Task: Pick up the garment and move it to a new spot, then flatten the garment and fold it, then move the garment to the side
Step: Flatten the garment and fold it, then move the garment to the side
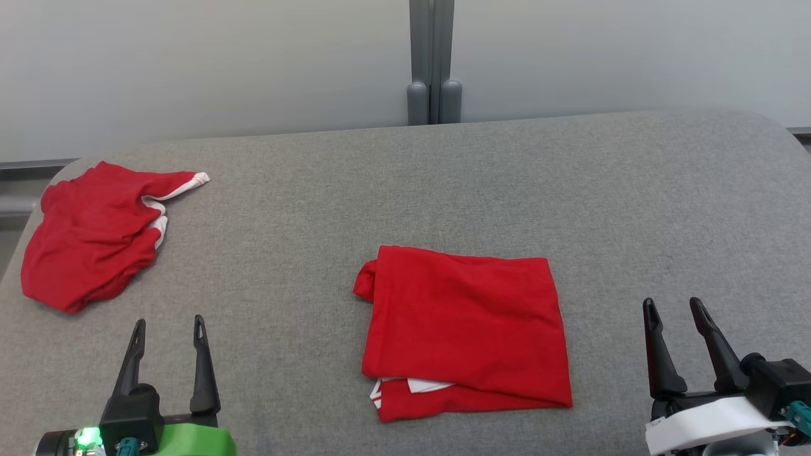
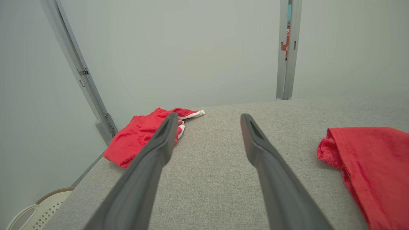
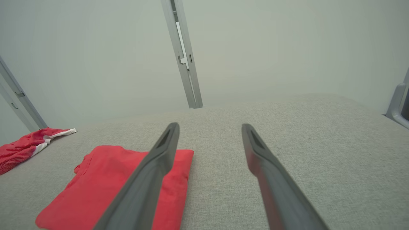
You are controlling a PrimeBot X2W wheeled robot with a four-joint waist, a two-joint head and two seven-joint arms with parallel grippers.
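folded red shirt [image 1: 466, 332] lies central on the surface [image 1: 405, 190] — fold looks done, side move pending. left end effector [image 1: 169, 321] and right end effector [image 1: 672, 302] flank it, both spread, empty — probably staged for a 2-sided lift. 2nd red shirt [image 1: 95, 231] bunched far left of it.

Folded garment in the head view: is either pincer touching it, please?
No, the left pincer and right pincer stand clear of the folded garment.

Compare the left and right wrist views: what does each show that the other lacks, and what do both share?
Left wrist view's own: the open left gripper, a white perforated basket below the table. Right wrist view's own: the open right gripper, a grey bracket at the right edge. Shared: crumpled red garment, folded red garment, grey table.
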